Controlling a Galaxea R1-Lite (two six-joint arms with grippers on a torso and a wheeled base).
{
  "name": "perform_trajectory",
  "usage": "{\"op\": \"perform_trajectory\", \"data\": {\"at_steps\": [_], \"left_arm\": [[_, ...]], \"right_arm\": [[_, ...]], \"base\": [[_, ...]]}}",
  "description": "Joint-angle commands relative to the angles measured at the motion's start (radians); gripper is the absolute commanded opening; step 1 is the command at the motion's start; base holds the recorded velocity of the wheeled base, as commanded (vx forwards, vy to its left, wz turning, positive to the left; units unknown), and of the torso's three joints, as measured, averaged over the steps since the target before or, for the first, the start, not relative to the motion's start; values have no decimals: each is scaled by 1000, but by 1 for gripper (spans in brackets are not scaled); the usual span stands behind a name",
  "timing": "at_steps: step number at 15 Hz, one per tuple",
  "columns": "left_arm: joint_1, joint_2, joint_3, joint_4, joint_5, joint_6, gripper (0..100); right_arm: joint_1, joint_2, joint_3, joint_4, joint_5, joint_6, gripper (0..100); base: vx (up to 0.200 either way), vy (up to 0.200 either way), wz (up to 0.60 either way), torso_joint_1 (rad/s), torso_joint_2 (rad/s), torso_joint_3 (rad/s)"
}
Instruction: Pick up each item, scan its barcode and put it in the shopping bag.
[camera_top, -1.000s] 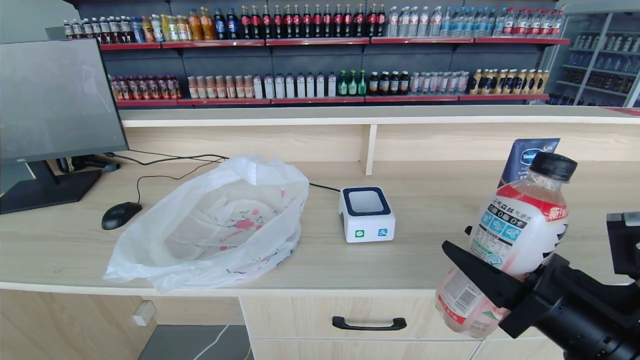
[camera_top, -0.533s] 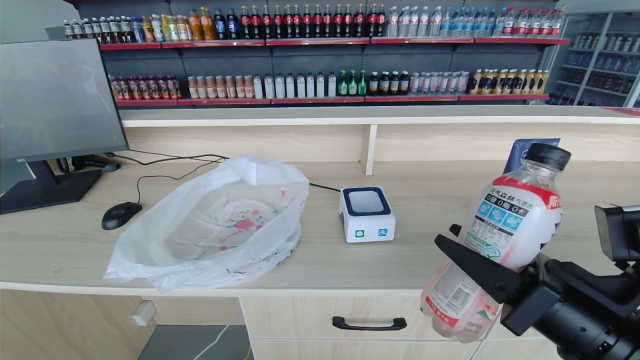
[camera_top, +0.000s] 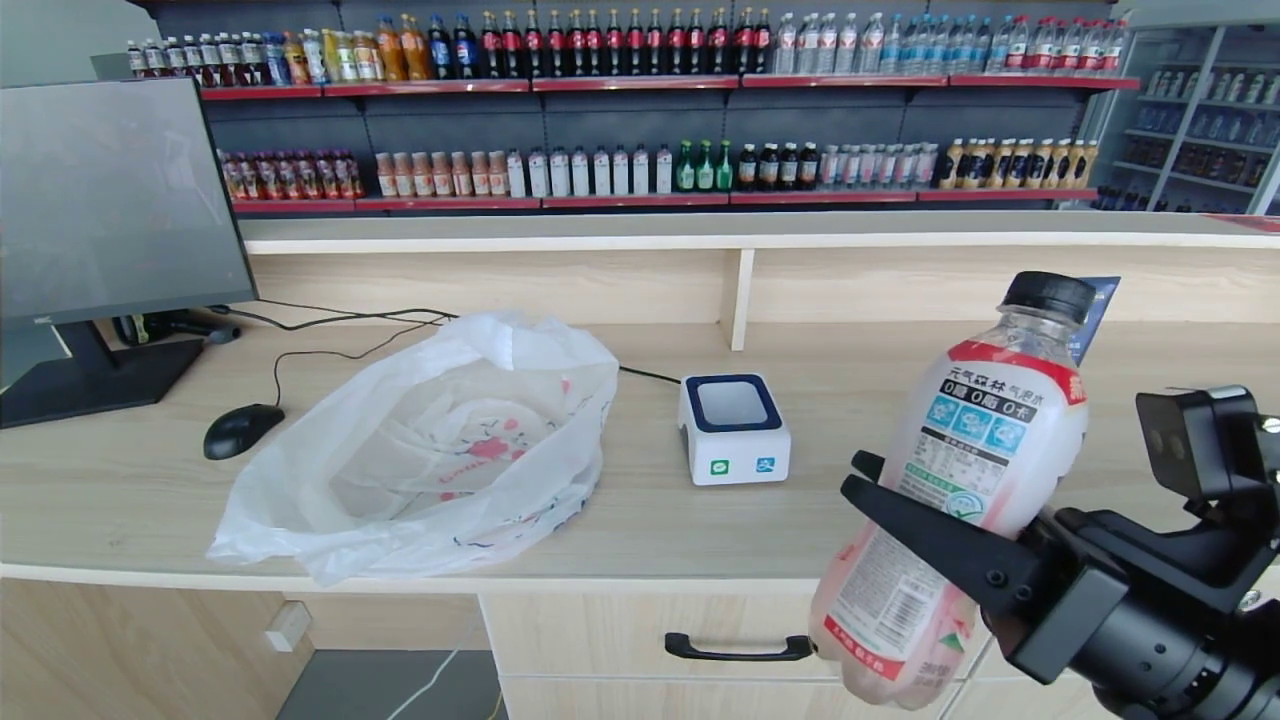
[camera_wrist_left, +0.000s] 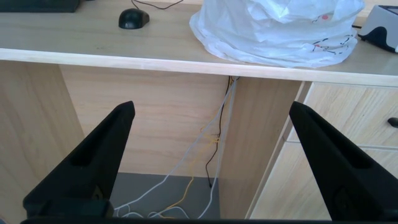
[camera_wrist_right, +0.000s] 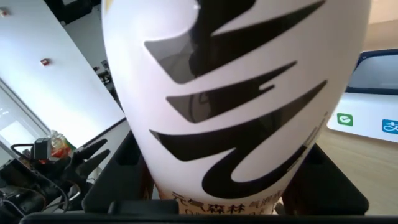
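Shopping bag (camera_top: 430, 450) first, the biggest piece in play: white, crumpled plastic with pink and red print, slumped on the pale wooden counter (camera_top: 800, 520) with its mouth gaping open towards us. It lies left of centre, and its near edge reaches the counter's front lip.

Now the bottle (camera_top: 960, 470)! It's up in the air at the right, tilted with its black cap high and leaning away, pinkish drink inside. A red band runs round the shoulder, with a dark strip of white characters and small blue squares under it. Further down is a white panel of fine print, with the barcode facing us. In the right wrist view the bottle's back (camera_wrist_right: 230, 93) is white with bold black stripes.

The right gripper (camera_top: 880, 490) has it clamped round the waist, the near black finger lying across the label. The left gripper (camera_wrist_left: 211, 109) hangs below the counter edge, fingers spread wide, nothing between them.

The scanner (camera_top: 733, 428) is a white box with a dark-blue-framed window on top and green and blue badges in front. It sits just right of the bag, well apart from the bottle.

The black mouse (camera_top: 240, 430) lies left of the bag.
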Motion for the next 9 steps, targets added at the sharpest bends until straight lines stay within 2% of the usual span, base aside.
{"op": "perform_trajectory", "data": {"at_steps": [1,4,6,9], "left_arm": [[0,0,0,0,0,0,100],[0,0,0,0,0,0,100],[0,0,0,0,0,1,100],[0,0,0,0,0,1,100]], "right_arm": [[28,38,-37,-1,4,8,0],[42,70,-66,-1,11,18,0],[86,75,-107,-1,51,38,0],[119,73,-121,-1,54,67,0]], "base": [[0,0,0,0,0,0],[0,0,0,0,0,0],[0,0,0,0,0,0],[0,0,0,0,0,0]]}}
